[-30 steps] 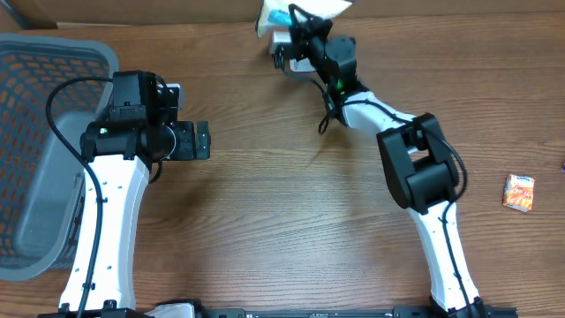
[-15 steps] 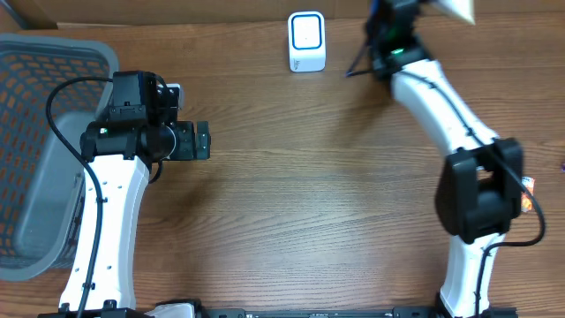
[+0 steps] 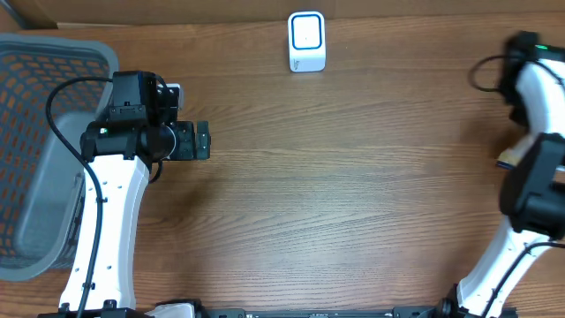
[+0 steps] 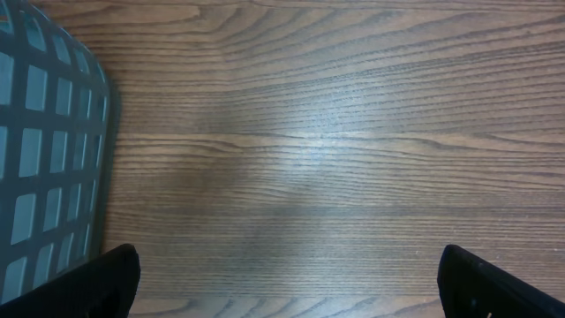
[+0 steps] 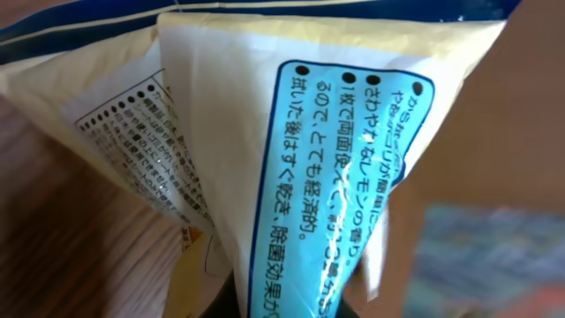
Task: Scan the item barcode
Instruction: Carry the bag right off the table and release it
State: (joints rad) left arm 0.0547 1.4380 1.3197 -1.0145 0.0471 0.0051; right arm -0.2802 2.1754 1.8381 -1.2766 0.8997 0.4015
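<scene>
Pinching cream pouch w/ right gripper, jaws pressed together on its lower end; only dark tips visible at bottom of wrist view. Filling that view w/ pouch: light-blue label panel, Japanese print, small-text block on left flap. Located by right edge of table, up by right arm; partly visible from overhead. Hovering left gripper spread wide, nothing btwn fingers, over bare wood nr left edge, just beside grey mesh basket. At far edge, approx centre: white scanner, well apart from both arms.
</scene>
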